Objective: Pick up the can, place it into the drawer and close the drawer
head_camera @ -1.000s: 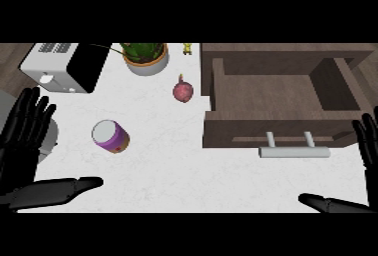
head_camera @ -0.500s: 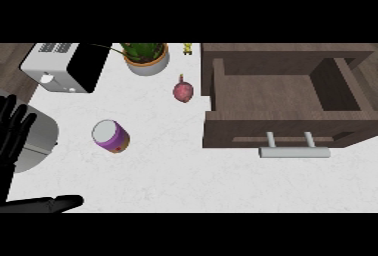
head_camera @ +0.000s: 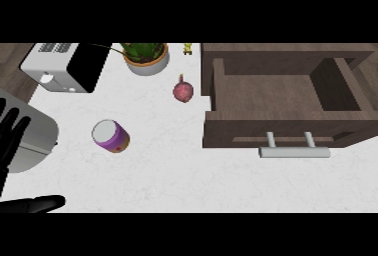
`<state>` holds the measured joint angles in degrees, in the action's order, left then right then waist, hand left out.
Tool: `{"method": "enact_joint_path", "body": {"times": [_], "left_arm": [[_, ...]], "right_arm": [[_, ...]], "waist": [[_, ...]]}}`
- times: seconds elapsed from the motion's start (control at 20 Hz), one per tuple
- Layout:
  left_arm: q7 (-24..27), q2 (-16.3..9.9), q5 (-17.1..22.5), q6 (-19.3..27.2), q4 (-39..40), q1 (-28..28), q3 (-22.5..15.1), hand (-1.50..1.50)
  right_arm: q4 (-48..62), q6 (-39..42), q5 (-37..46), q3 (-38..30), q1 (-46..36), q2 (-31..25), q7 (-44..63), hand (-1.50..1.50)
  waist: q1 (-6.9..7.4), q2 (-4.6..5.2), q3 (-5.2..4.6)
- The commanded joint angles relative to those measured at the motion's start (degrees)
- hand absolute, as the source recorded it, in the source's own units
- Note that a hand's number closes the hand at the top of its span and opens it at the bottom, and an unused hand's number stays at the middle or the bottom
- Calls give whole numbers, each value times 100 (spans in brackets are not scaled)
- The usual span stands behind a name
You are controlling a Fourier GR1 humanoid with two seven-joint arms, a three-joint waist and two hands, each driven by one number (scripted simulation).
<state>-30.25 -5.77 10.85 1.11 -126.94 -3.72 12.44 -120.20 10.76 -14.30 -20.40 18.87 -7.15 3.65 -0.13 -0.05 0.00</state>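
The can (head_camera: 111, 136), purple with a white lid, stands on the white counter left of centre. The brown drawer (head_camera: 280, 95) is pulled open at the right, empty inside, with a silver handle (head_camera: 293, 151) on its front. My left hand (head_camera: 12, 137) shows at the left edge with straight fingers pointing up, its thumb (head_camera: 33, 204) near the lower left corner. It is well apart from the can. My right hand is out of the picture.
A toaster (head_camera: 64, 67) sits at the back left. A potted plant (head_camera: 146, 56) stands behind the can, with a purple onion-like vegetable (head_camera: 183, 91) beside the drawer. A grey rounded object (head_camera: 33, 135) lies at the left edge under my left hand.
My right hand has left the view at the right edge. My left hand has slid further left and down, so less of it shows. The can and drawer have not moved.
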Motion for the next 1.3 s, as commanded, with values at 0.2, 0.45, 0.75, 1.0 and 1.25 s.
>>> {"method": "enact_joint_path", "body": {"times": [0.2,0.45,0.75,1.0,1.25], "left_arm": [[-83,-170,913,-42,795,544,666,-150],[70,355,283,315,966,583,-118,-150],[548,209,230,227,2060,865,64,-150],[1285,293,30,120,2548,714,-14,-150],[1893,564,-516,594,3434,1103,-426,-150]], "right_arm": [[-283,684,-491,-451,782,148,-362,-150],[-509,629,-749,-757,519,6,306,-150],[-211,877,-485,-818,483,229,8,-150],[-344,1107,-1055,-1308,418,-68,355,-150],[-458,1384,-1100,-1402,775,146,284,-150]], "waist": [[-50,-3,-1],[-31,1,0],[-22,7,-1],[-21,4,-2],[-64,4,-1]]}}
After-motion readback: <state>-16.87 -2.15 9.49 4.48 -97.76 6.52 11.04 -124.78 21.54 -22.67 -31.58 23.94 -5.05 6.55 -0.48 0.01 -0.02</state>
